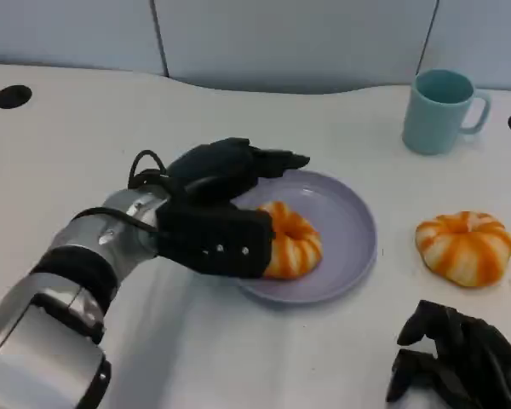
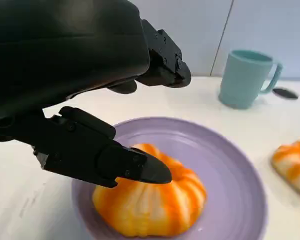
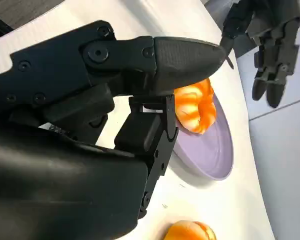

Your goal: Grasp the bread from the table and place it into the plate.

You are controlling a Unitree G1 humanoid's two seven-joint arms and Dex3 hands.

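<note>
One orange-and-white striped bread point(image 1: 294, 243) lies in the left half of the lilac plate point(image 1: 345, 221). My left hand point(image 1: 217, 209) hovers over the plate's left rim, fingers spread above the bread and thumb close over its near side, with nothing in its grip. The left wrist view shows the thumb just over the bread point(image 2: 155, 205) and the other fingers well above the plate point(image 2: 230, 175). A second bread point(image 1: 464, 245) sits on the table right of the plate. My right hand point(image 1: 460, 358) rests low at the near right, holding nothing.
A teal mug point(image 1: 441, 111) stands at the back right, beyond the second bread. Dark round holes point(image 1: 13, 96) mark the white table at the far left and far right edges. A grey wall panel runs behind the table.
</note>
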